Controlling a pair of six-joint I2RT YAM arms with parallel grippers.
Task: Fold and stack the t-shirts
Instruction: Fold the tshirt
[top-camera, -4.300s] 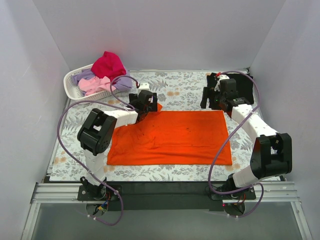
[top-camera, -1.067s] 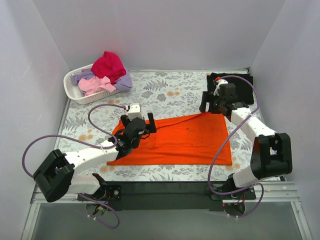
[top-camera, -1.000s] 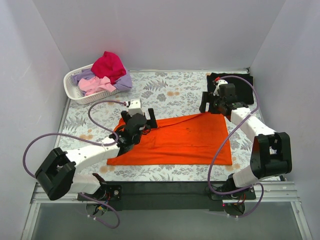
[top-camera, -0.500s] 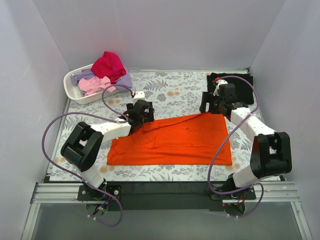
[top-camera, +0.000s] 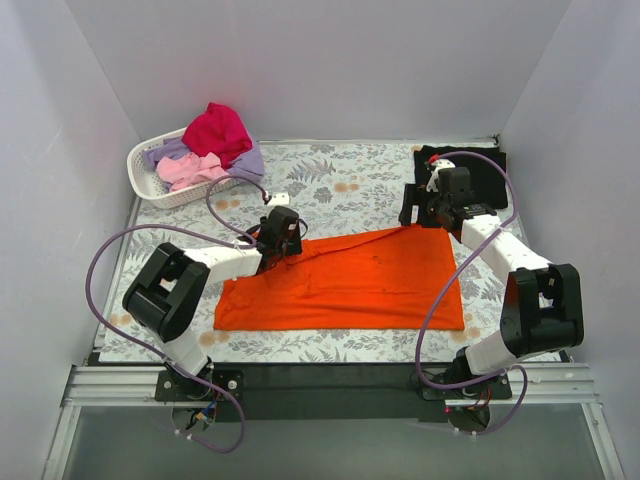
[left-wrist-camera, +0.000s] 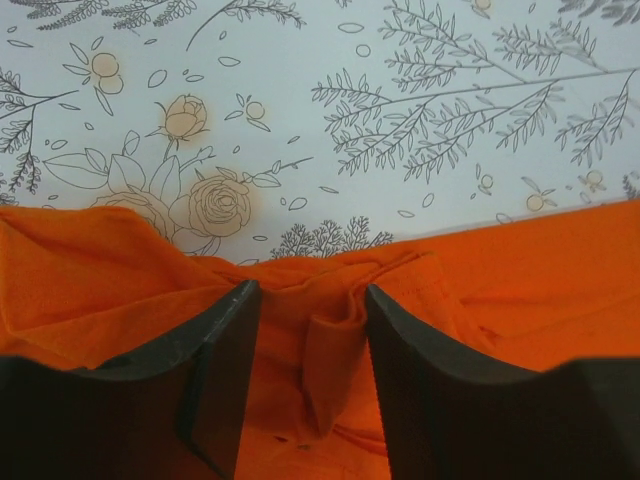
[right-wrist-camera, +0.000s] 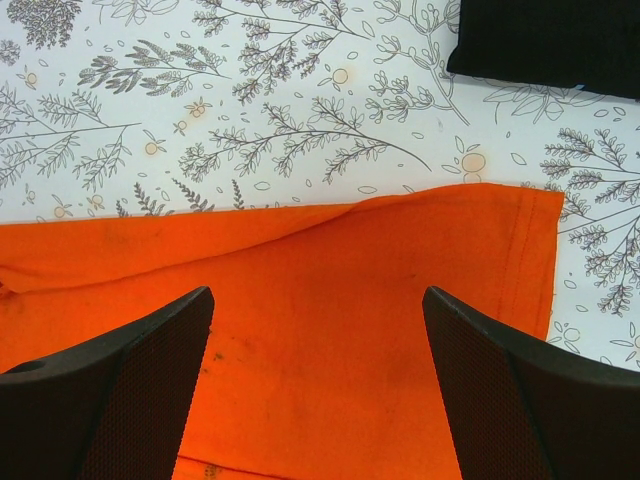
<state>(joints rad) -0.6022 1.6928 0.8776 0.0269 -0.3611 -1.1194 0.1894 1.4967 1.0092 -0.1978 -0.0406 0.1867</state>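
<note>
A: Orange t-shirt (top-camera: 350, 280) first — where does it lie?

B: Spread flat across the near middle of the floral table cloth (top-camera: 350, 185). Its far-left corner is bunched into wrinkles.

A: And the left gripper (left-wrist-camera: 308, 300)?

B: Down at that bunched corner. Its jaws stand part way apart, astride a raised fold of the orange cloth. A strip of flat cloth shows between the fold and one finger, so nothing is pinched.

A: The right gripper (right-wrist-camera: 316, 295)?

B: Jaws spread wide with nothing between them. It hangs above the far-right corner of the same shirt, where the hem lies smooth.

A: Farther back, what holds what?

B: At the far left a white slotted basket (top-camera: 137, 165) holds a magenta shirt (top-camera: 218, 128) heaped on top. A pink shirt (top-camera: 185, 170) lies inside at the front, and a lavender shirt (top-camera: 246, 163) spills over the right rim.

A: Anything hard to make out?

B: The black t-shirt (top-camera: 488, 160) at the far right — the right arm and its cable cover part of it, and the right wrist view cuts it off at the frame's edge. Lavender also shows at the basket's left side, and I cannot tell how many garments are piled in there.
</note>
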